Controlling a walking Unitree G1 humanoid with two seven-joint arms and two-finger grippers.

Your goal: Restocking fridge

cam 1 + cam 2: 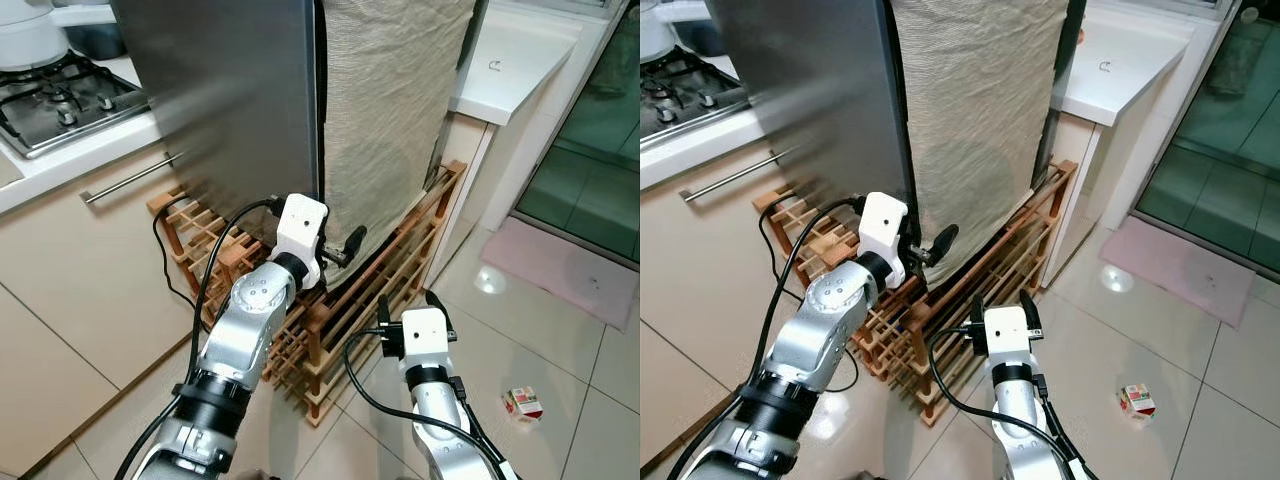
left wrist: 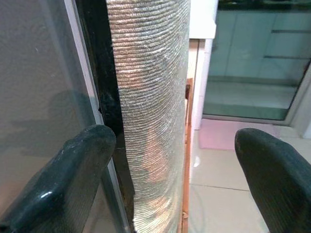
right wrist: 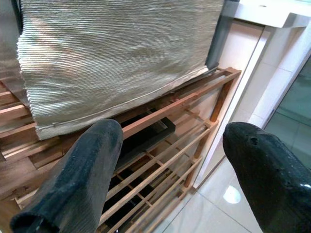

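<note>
We're looking at the fridge in the upper centre of the frame, a tall brushed-steel slab with a ribbed beige woven cloth draped down its side. It stands on a slatted wooden rack. Our left end effector sits at centre frame, right at the fridge's bottom corner beside the cloth edge, its rounded black fingers spread apart and released. Our right end effector hangs lower right of centre over the rack, fingers also spread, grasping nothing. A small carton lies on the glossy tiled floor, lower right.
</note>
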